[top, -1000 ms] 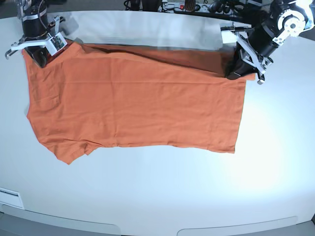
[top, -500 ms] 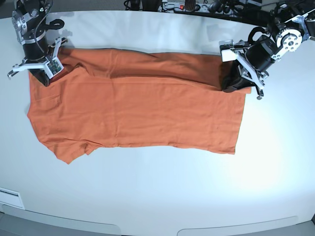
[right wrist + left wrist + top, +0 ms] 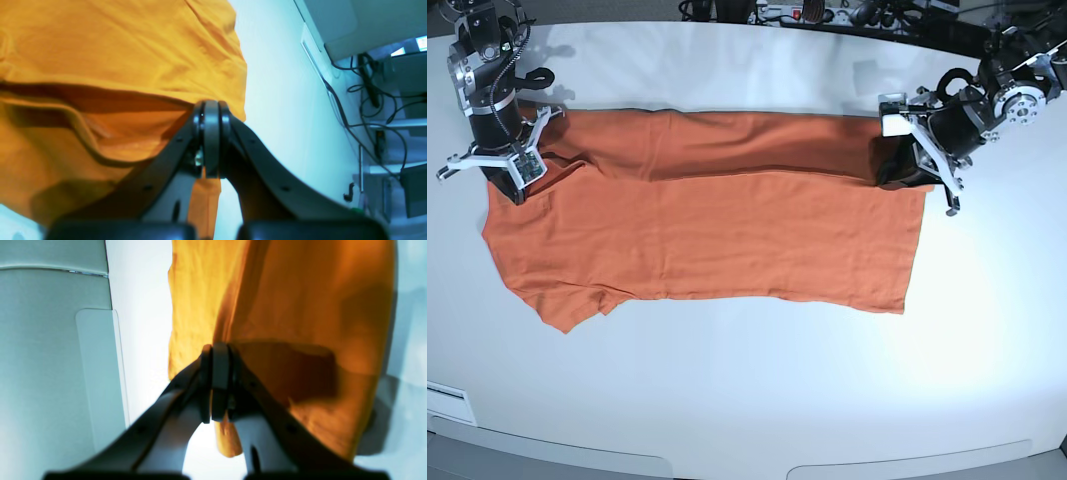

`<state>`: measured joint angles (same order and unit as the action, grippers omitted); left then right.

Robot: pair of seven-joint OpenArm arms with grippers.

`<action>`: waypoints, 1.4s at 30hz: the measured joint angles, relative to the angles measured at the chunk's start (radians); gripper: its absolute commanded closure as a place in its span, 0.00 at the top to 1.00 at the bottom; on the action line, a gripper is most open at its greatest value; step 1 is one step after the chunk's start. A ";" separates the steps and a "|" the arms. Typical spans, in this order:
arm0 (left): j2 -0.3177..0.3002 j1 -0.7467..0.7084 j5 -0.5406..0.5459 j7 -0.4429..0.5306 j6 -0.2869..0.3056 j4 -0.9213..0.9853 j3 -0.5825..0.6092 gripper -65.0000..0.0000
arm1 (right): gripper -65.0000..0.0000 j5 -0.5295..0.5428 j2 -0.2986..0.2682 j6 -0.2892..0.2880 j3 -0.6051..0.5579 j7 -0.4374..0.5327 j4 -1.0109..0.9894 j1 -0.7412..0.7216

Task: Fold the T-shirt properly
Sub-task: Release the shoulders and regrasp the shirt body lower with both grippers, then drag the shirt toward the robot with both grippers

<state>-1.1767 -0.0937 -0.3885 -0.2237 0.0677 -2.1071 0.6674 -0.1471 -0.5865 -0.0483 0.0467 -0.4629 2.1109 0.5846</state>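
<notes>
Shirt [image 3: 707, 235]: orange, spread flat across the far half of the white surface [image 3: 757, 400], far strip folded over toward the near edge.
Left claw [image 3: 905, 172]: pressed together, pinching the shirt's far corner toward the surface's right edge.
Right claw [image 3: 509, 180]: pressed together, pinching the shirt's far corner near the surface's far-left corner.

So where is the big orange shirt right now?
In the base view, the soft orange T-shirt lies across the white table, its far edge pinched between the left gripper and right gripper.
</notes>
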 measured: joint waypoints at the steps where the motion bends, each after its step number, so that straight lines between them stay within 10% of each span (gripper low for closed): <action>1: 0.000 0.000 0.000 0.000 0.000 0.000 0.000 0.00 | 0.00 0.001 0.000 0.013 0.000 -0.001 0.000 0.000; 10: 0.048 0.000 0.000 -0.003 -0.003 0.000 0.000 0.04 | 0.01 0.002 0.002 -0.031 0.000 0.031 0.000 -0.001; 13: 0.058 0.000 0.018 -0.005 -0.023 0.000 0.000 0.43 | 0.44 0.007 0.002 0.017 0.000 0.033 0.000 0.000; 16: 0.061 0.000 0.108 -0.003 -0.099 0.001 0.000 0.68 | 0.53 0.069 0.002 0.054 0.000 -0.002 0.000 -0.003; 19: 0.067 -0.001 0.166 -0.026 -0.169 0.001 0.000 0.60 | 0.42 0.076 0.003 0.138 -0.003 -0.008 0.000 -0.003; 23: 0.084 0.000 0.180 -0.037 -0.335 0.001 0.000 0.00 | 0.00 0.016 0.002 0.299 -0.002 -0.008 0.000 -0.003; 26: 0.099 0.000 0.211 -0.072 -0.409 0.001 0.000 0.00 | 0.00 0.008 0.002 0.268 -0.002 -0.019 0.000 0.003; 29: 0.103 0.000 0.238 -0.084 -0.392 0.001 0.000 0.00 | 0.00 0.097 0.003 0.040 0.000 -0.045 -0.001 0.005; 32: 0.130 0.000 0.254 -0.080 -0.290 0.001 0.000 0.00 | 0.00 0.186 0.006 -0.071 -0.004 -0.043 -0.001 0.010; 42: 0.236 0.085 0.410 -0.083 -0.014 0.185 0.000 0.00 | 0.00 0.185 0.007 -0.042 -0.004 -0.023 -0.119 0.000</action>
<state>-0.9409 -0.0086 0.0212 -0.3069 0.0540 -1.9224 0.6674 0.0376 -0.5793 -0.0898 0.0429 -0.4858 1.9923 0.5846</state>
